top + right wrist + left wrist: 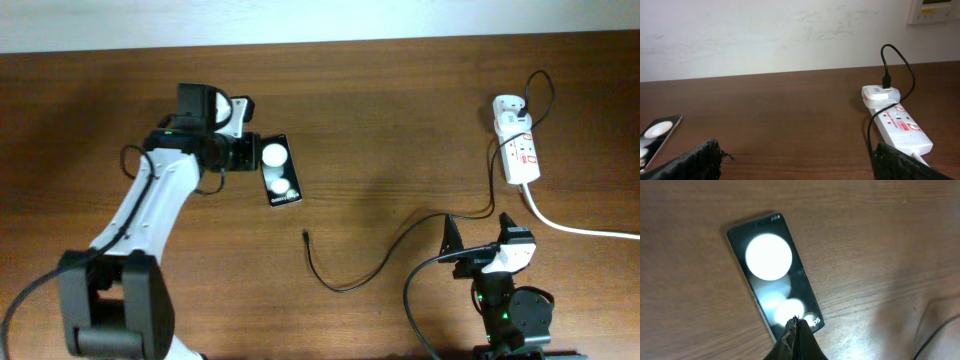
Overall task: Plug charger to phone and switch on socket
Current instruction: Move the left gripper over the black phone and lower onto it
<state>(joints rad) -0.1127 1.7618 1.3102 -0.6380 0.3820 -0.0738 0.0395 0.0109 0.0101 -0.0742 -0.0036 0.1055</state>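
The phone (278,171) lies flat on the wooden table, black with two round light spots on its screen. It also shows in the left wrist view (772,275) and at the left edge of the right wrist view (657,132). My left gripper (248,155) is shut and empty, its tips (797,324) over the phone's near end. The charger cable (400,245) runs from the white adapter (508,105) on the socket strip (520,152) to its plug tip (305,236), loose on the table. My right gripper (478,235) is open and empty, its fingers (800,160) wide apart.
The thick white cord (575,227) leaves the strip toward the right edge. The strip (900,127) and adapter (880,95) stand ahead-right of my right gripper. A pale wall runs behind the table's far edge (765,75).
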